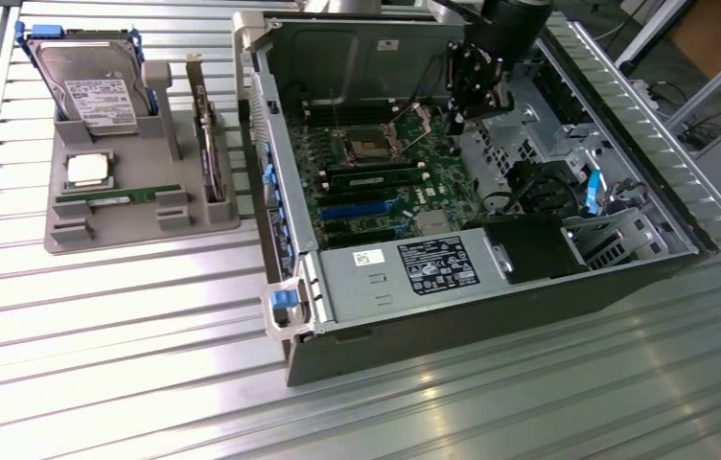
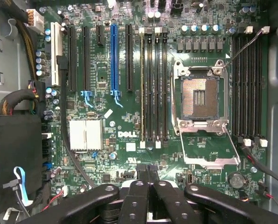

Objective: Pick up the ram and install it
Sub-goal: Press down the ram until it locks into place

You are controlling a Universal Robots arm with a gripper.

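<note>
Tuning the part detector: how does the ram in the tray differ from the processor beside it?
The ram is a long, thin green stick; the processor is square and silver. The ram appears to stand on its edge; the processor lies flat. Both sit on the grey tray.

Hard drive (image 1: 95, 84) and processor (image 1: 88, 169) rest in grey tray (image 1: 143, 230) beside open computer case (image 1: 463, 316).

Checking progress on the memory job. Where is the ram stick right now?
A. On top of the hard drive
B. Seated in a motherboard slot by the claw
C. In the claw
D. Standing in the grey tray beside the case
D: the ram stands on its edge in the grey tray at the exterior view's left, while the shut claw hangs empty over the motherboard.
</note>
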